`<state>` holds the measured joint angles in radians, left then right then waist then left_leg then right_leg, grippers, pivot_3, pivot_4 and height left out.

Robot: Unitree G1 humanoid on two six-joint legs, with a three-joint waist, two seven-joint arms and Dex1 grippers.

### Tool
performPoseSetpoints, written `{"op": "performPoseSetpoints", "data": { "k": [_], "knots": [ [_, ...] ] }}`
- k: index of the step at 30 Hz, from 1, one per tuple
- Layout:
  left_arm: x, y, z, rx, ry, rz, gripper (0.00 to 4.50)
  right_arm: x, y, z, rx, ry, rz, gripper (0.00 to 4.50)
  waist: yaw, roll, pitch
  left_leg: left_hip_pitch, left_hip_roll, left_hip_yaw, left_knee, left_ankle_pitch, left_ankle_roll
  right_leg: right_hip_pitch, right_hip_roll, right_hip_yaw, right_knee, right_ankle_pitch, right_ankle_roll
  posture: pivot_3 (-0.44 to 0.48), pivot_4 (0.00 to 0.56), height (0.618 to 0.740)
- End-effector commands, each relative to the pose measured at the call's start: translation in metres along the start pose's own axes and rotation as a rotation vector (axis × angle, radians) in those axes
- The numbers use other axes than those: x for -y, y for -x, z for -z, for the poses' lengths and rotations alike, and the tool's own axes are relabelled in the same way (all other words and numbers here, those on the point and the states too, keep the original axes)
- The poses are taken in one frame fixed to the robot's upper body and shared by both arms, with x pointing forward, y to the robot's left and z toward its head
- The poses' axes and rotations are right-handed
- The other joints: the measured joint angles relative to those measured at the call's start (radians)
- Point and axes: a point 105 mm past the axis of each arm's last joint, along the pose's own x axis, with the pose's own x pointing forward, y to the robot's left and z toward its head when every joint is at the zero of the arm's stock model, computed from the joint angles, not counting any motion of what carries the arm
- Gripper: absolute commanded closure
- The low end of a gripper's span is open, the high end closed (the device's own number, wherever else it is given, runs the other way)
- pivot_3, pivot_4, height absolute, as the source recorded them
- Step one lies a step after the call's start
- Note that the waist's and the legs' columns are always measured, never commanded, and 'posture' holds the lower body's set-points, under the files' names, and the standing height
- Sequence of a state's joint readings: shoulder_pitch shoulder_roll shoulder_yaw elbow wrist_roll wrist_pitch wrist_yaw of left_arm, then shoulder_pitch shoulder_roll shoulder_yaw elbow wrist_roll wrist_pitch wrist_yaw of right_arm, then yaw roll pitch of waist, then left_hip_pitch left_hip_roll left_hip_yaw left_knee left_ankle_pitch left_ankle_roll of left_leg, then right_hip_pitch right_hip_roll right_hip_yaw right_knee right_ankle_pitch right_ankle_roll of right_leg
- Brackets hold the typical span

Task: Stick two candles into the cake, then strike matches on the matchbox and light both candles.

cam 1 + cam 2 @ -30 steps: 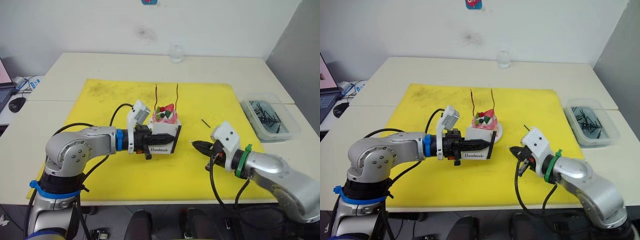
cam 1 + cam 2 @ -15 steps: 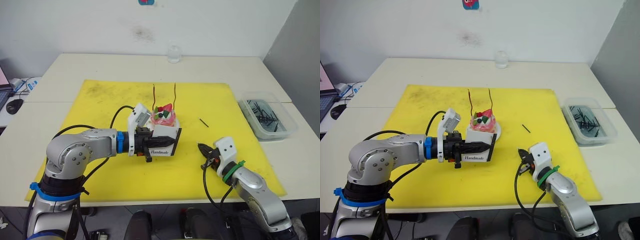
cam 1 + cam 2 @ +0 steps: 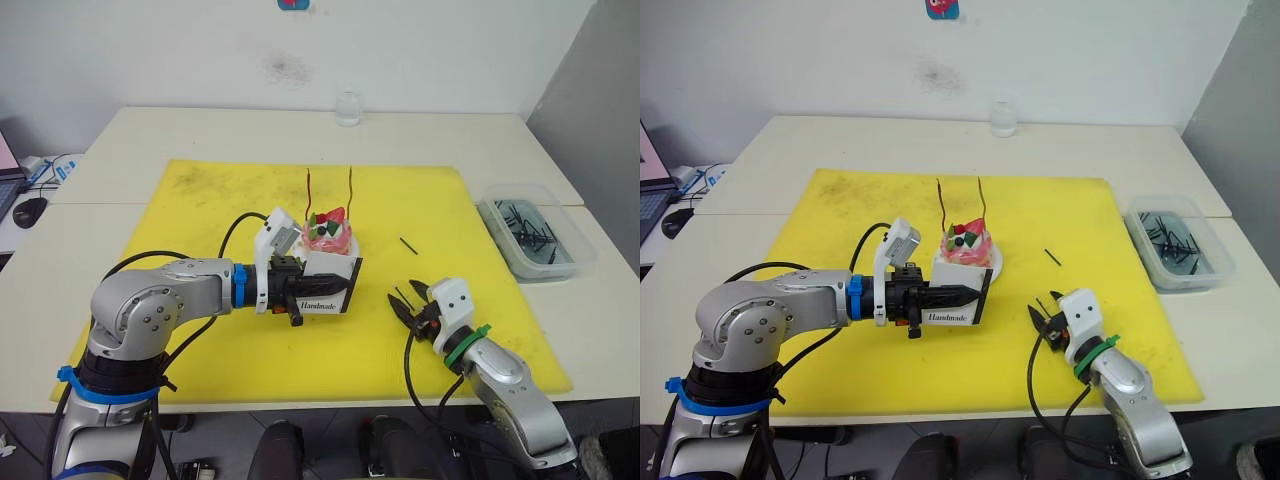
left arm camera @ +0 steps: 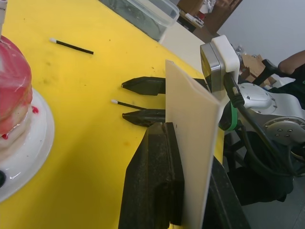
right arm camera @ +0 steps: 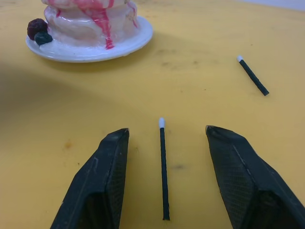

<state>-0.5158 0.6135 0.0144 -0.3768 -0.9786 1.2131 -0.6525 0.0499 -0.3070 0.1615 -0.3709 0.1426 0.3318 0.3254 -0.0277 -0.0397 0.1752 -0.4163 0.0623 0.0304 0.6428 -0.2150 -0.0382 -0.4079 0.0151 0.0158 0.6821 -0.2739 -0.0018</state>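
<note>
Clear bin of dark sticks by the table's right edge.
Right gripper gapes astride a match; left gripper clamps the matchbox.

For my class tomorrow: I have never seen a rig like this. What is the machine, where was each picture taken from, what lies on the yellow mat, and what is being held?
This is a humanoid robot with two arms, each ending in a two-fingered pincer. Two pictures look down from its head; two come from cameras on its wrists. On the yellow mat stands a cake on a white plate, with two thin candles stuck in it. The left pincer is shut on a white matchbox, held upright beside the cake. The right pincer is open, its fingers either side of a match lying on the mat. A second match lies farther off. A clear tub sits on the table beside the mat.
</note>
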Motion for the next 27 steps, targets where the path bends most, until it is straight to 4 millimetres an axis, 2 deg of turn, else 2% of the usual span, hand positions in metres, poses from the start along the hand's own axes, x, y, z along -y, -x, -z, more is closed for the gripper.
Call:
{"op": "performPoseSetpoints", "data": {
  "k": [1, 7, 15, 23, 27],
  "knots": [
    [0.006, 0.002, -0.007, 0.020, -0.040, 0.013, 4.50, 0.002, -0.001, -0.002, 0.003, 0.024, 0.021, 1.84, 0.000, 0.000, 0.000, 0.000, 0.000, 0.000, 0.000, 0.000, 0.000, 0.000, 0.000, 0.000, 0.000, 0.000, 0.000, 0.000, 0.150, 0.729],
    [0.005, 0.001, -0.007, 0.020, -0.040, 0.014, 4.50, 0.004, -0.002, 0.002, -0.028, 0.029, 0.059, 1.84, 0.000, 0.000, 0.000, 0.000, 0.000, 0.000, 0.000, 0.000, 0.000, 0.000, 0.000, 0.000, 0.000, 0.000, 0.000, 0.000, 0.150, 0.729],
    [0.006, 0.001, -0.006, 0.018, -0.038, 0.016, 4.50, -0.002, -0.002, 0.006, -0.066, 0.031, 0.070, 4.48, 0.000, 0.000, 0.000, 0.001, 0.000, 0.000, 0.001, 0.000, 0.000, 0.001, 0.000, 0.000, 0.000, 0.000, 0.000, 0.000, 0.150, 0.729],
    [0.006, 0.001, -0.005, 0.014, -0.040, 0.018, 4.50, -0.002, -0.002, 0.003, -0.079, 0.028, 0.076, 4.48, 0.000, 0.000, 0.000, 0.001, 0.000, 0.000, 0.001, 0.000, 0.000, 0.001, 0.000, 0.000, 0.000, 0.000, 0.000, 0.000, 0.150, 0.729],
    [0.006, 0.000, -0.007, 0.019, -0.041, 0.016, 4.50, -0.003, -0.001, -0.008, -0.047, 0.017, 0.067, 4.48, 0.000, 0.000, 0.000, 0.001, 0.000, 0.000, 0.001, 0.000, 0.000, 0.001, 0.000, 0.000, 0.000, 0.000, 0.000, 0.000, 0.150, 0.729]
  ]
}}
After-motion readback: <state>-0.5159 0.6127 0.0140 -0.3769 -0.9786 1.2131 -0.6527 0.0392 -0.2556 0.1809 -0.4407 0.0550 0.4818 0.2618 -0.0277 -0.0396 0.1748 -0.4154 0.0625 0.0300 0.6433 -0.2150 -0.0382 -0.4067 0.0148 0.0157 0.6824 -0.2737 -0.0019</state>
